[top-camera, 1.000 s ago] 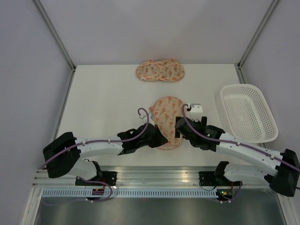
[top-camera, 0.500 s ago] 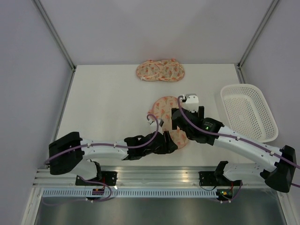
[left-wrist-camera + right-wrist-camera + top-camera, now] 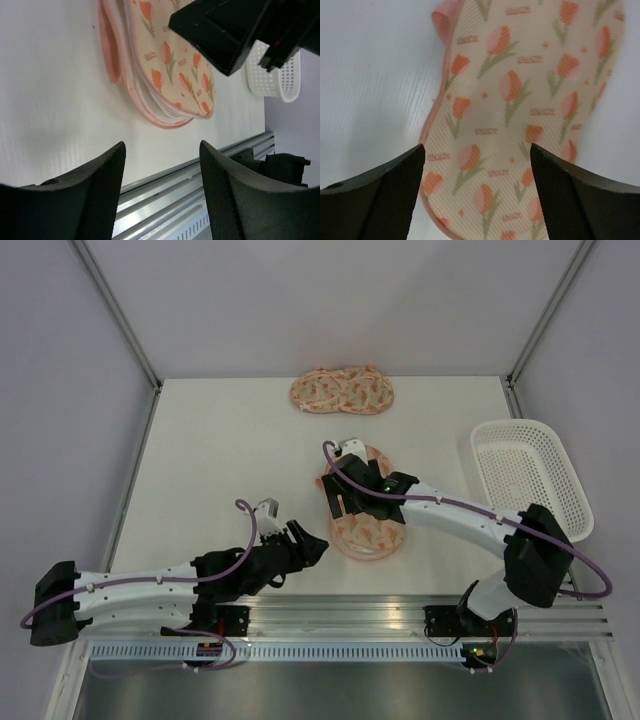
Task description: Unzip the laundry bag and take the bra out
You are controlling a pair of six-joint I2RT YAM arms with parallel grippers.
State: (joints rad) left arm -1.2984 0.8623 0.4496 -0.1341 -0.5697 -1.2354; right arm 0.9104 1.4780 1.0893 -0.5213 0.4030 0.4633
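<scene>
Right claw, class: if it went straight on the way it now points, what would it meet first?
Most likely the laundry bag: its printed face lies straight ahead of the open right claw, though depth is unclear.

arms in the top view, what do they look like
Both the left arm and right arm have white tubular links, black joints and black wrists, with a purple cable looped along each. The jaws are black, broad, curved, with finely textured faces.
</scene>
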